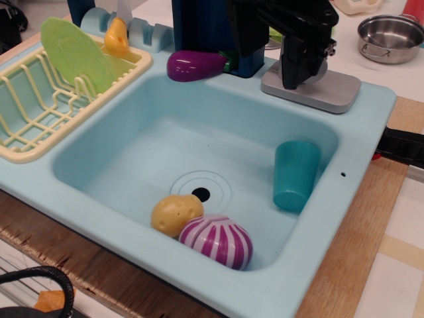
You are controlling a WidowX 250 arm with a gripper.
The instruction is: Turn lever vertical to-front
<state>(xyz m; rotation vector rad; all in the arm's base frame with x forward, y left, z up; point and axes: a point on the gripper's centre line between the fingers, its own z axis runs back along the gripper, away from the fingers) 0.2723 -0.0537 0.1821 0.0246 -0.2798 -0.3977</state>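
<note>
At far right rim | my pincer point(303, 66) sits over the grey plate point(334, 91) | lever hidden beneath it, axis unclear | open or closed: cannot tell

The black hand point(301, 73) hides the lever on its grey plate point(334, 89).

no readable text, labels, numbers

Single close view, high front-right, down into sink point(99, 142)
</note>
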